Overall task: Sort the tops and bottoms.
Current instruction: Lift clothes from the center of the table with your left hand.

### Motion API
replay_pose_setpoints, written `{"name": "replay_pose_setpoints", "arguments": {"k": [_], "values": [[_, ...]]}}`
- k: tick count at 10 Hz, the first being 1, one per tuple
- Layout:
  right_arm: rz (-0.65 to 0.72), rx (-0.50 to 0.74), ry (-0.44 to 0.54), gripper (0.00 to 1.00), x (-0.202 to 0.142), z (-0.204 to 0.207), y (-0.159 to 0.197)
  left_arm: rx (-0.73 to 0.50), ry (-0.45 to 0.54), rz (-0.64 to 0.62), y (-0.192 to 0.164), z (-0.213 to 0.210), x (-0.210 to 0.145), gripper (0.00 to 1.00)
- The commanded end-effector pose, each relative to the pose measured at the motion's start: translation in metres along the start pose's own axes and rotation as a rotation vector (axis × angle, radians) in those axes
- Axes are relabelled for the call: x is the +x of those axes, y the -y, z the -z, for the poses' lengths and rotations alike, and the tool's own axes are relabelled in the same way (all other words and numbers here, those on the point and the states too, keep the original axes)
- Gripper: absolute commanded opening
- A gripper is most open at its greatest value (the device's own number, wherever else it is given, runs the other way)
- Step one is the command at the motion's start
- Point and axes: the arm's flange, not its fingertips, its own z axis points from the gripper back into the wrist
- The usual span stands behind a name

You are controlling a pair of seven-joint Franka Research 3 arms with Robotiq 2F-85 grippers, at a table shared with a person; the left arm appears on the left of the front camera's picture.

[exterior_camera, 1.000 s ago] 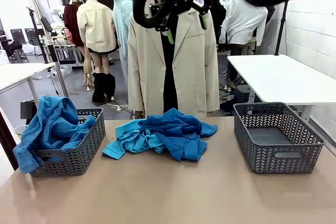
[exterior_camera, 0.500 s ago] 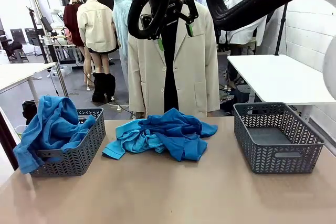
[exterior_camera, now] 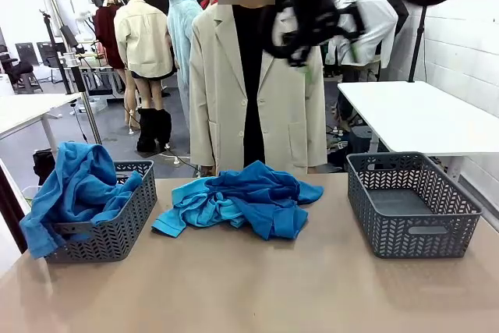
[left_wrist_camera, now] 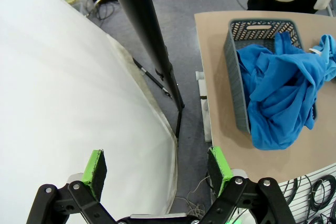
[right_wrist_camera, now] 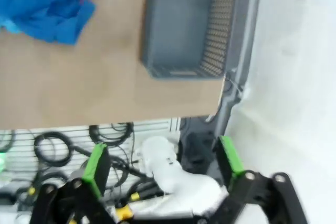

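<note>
A heap of tops (exterior_camera: 242, 199) in royal and sky blue lies crumpled at the far middle of the table, and also shows blurred in the right wrist view (right_wrist_camera: 47, 6). Another blue top (exterior_camera: 78, 189) fills the left grey basket (exterior_camera: 132, 220) and hangs over its rim (left_wrist_camera: 278, 93). Any bottoms are hidden or out of view. My right gripper (exterior_camera: 310, 33) is a dark blur high above the table's far side, and its wrist view shows it open (right_wrist_camera: 163, 163) with nothing held. My left gripper (left_wrist_camera: 157, 169) is open and empty, well off the table's left end.
An empty grey basket (exterior_camera: 409, 204) stands at the right (right_wrist_camera: 184, 30). A mannequin in a beige coat (exterior_camera: 288, 99) stands at the far edge behind the heap. The near half of the tan table (exterior_camera: 257, 286) is bare. A black pole (left_wrist_camera: 147, 35) stands beside the left end.
My right gripper has swung from above the heap toward the right, staying high. The clothes and both baskets have not moved.
</note>
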Motion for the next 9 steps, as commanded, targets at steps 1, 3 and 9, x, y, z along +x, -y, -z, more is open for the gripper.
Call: {"name": "replay_pose_setpoints", "arguments": {"k": [1,3,9], "values": [[0.196,0.087,0.021,1.00,-0.064,0.061,0.062,0.000,0.001,-0.008,0.002,0.000,0.001,1.00],[0.293,0.242,0.079,1.00,-0.086,0.089,0.100,0.000,0.001,-0.008,0.002,0.000,0.001,1.00],[0.313,0.213,0.041,1.00,-0.081,0.071,0.116,-0.063,0.155,0.282,0.067,-0.030,0.042,1.00]]}}
